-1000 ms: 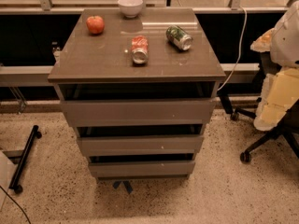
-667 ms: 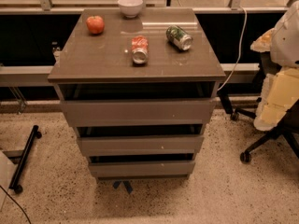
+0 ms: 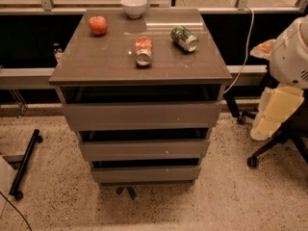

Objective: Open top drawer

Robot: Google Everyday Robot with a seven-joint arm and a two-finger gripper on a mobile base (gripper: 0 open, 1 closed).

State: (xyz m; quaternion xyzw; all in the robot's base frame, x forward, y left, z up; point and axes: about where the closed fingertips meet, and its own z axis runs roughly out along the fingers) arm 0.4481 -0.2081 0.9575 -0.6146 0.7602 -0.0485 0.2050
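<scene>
top drawer [image 3: 142, 114]: near face, just under cabinet top [image 3: 103, 57], looks shut | gripper: in view, at the right edge; open | risk: handleless front, my hook may slip; a jerk may roll red can [image 3: 143, 51], green can [image 3: 184, 38]

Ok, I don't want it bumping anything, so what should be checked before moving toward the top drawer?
1. Top drawer front unobstructed: ok.
2. Gripper lined up with it: not ok, hangs at the right edge, apart.
3. Handle to grasp: not ok, flat front, only a gap above.
4. Red can and green can stable: not ok, both lie on their sides.
5. Chair base out of the way: ok.
</scene>
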